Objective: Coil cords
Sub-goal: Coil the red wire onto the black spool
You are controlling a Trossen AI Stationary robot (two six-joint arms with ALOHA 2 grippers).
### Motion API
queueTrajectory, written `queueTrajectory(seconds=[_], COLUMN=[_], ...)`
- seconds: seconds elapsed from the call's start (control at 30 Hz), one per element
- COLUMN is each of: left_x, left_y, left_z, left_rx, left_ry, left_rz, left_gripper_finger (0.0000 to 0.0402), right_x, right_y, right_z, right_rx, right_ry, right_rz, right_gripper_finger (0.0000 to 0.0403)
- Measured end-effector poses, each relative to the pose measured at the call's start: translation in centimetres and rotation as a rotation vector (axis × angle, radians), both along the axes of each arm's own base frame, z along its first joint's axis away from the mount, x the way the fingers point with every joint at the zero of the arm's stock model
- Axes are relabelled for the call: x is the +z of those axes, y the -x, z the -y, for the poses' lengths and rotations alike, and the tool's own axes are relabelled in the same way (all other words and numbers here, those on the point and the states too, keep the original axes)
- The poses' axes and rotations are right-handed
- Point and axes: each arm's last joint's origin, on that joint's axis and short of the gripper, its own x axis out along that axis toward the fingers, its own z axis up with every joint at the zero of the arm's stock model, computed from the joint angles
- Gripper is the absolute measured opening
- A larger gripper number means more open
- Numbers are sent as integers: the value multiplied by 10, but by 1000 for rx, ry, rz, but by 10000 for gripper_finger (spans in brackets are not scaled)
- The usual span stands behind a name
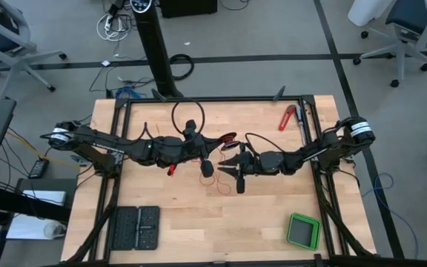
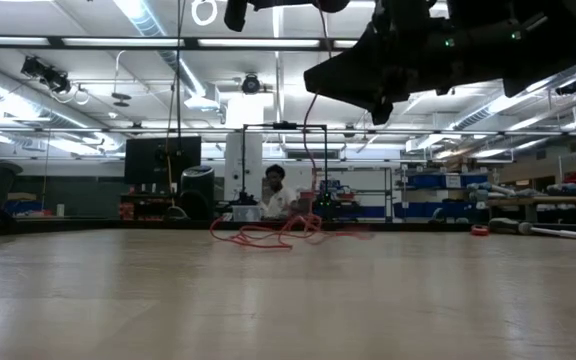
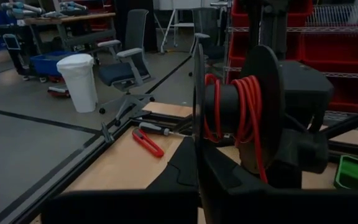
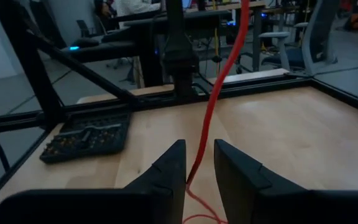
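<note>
The thin red wire is partly wound on a black spool (image 3: pixel 241 112) that my left gripper (image 1: pixel 202 144) carries above the table's middle; the spool also shows in the high view (image 1: pixel 228 139). From the spool the wire runs down through the narrow gap between the fingers of my right gripper (image 4: pixel 199 149), which hangs just right of the spool (image 1: pixel 237 169). The wire's loose rest (image 2: pixel 268 232) lies in a slack tangle on the table. A small red piece (image 1: pixel 172 169) shows at the left arm's edge. My left gripper is shut on the black spool's lower part (image 3: pixel 229 180); the gripper's own dark body hides the place of contact. The spool stands clear of the table, its axis level, with red wire wound on its core (image 3: pixel 248 106). My right gripper has the red wire (image 4: pixel 211 106) running between its two slightly parted fingers, close along one finger's inner side (image 4: pixel 178 163); I cannot tell whether they touch. The wire goes up toward the spool and down toward the table.
A red-handled tool (image 1: pixel 288 117) lies at the far right. A green box (image 1: pixel 303 231) stands at the near right, a black bit tray (image 1: pixel 136 228) at the near left, and a black cable loop (image 1: pixel 187 115) at the far middle. A person sits beyond the table (image 2: pixel 274 190).
</note>
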Motion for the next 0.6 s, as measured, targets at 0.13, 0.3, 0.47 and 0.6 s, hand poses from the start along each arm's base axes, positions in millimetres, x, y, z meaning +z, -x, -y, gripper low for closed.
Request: queueTrajectory(seconds=[0.13,0.3,0.47,0.6], left_x=[0,0,0,0], left_y=[0,0,0,0], left_z=[1,2,2,2], left_rx=[-4,-5,-5,-6], left_ry=[1,1,0,0], left_rz=[3,3,0,-1], left_gripper_finger=[1,1,1,1], right_x=[-1,-3,-5,-6], right_y=[0,0,1,3], right_z=[0,0,-1,2], right_rx=[2,13,45,44], right_ry=[20,28,38,35], right_rz=[-7,-29,-60,-110], right_gripper_finger=[72,51,35,35])
